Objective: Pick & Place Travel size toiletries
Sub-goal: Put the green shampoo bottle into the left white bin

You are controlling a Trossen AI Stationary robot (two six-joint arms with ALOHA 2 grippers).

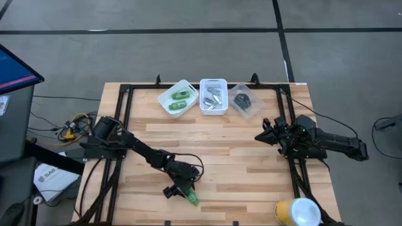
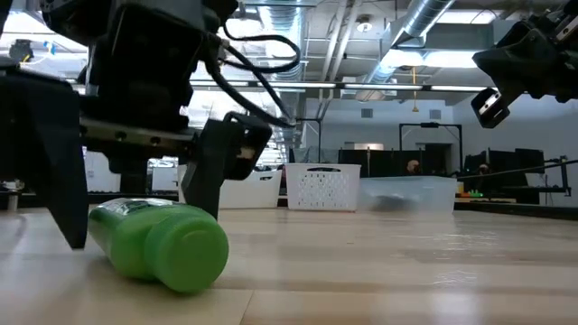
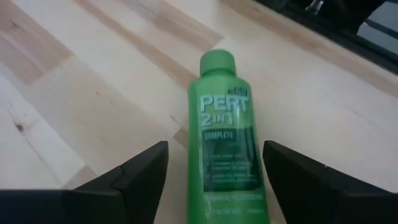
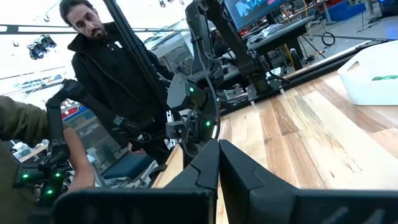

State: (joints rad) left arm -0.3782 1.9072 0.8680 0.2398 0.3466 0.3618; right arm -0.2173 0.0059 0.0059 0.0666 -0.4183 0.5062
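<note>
Green bottle point(image 1: 191, 198) lay on its side near the front edge of the wooden table point(image 1: 239, 157), cap pointing toward the front, its label reading "PERT 2 IN 1" in the left wrist view point(image 3: 226, 143). The left gripper point(image 1: 183, 190) was lowered over it, fingers point(image 3: 140, 171) spread wide, one on each side of the bottle's body with a gap showing at both; the low view showed the two dark fingers point(image 2: 56, 153) reaching down to the tabletop on either side of the bottle point(image 2: 158, 242), not pressing it.

At the back of the table stood three containers in a row. A white bin point(image 1: 168, 95) on the left held two more green bottles point(image 1: 179, 99). The perforated white basket point(image 1: 213, 83) in the middle held slim silvery tubes point(image 1: 213, 97). The clear tub point(image 1: 250, 108) on the right held a dark round pot point(image 1: 242, 100).

The right gripper point(image 1: 262, 134) waited raised above the table's right side, well apart from the bottle, its fingers point(image 4: 208, 168) pressed together and holding nothing. A yellow-and-white object point(image 1: 296, 211) sat at the front right corner. Beyond the table, the right wrist view showed a person in a dark hoodie point(image 4: 115, 74) standing.
</note>
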